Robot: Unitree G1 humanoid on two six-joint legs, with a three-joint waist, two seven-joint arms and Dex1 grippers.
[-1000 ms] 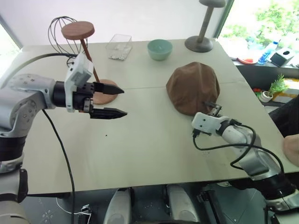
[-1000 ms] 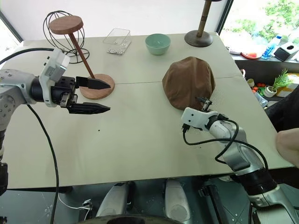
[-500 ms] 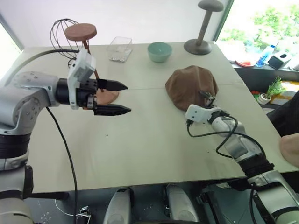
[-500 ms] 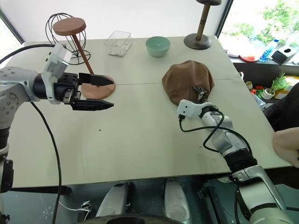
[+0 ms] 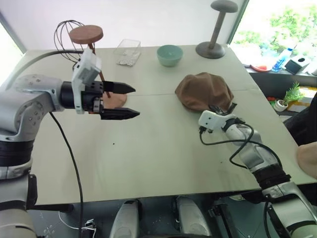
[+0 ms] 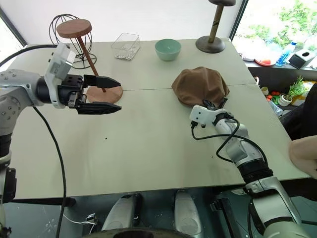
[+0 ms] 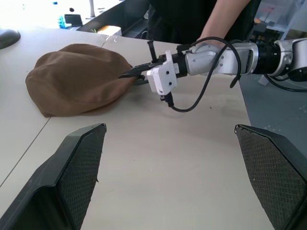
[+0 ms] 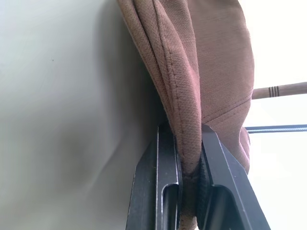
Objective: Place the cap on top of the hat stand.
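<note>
The right gripper (image 8: pixel 187 163) was clamped on the stitched near edge of the soft brown suede-like cap (image 6: pixel 200 85), which lay on the pale grey table (image 6: pixel 148 148) just beyond its fingers. The left gripper (image 6: pixel 110 94) hung above the table with its jaws spread wide, holding nothing. Just behind it stood the reddish-brown wooden hat stand (image 6: pixel 81 47), well apart from the cap.
</note>
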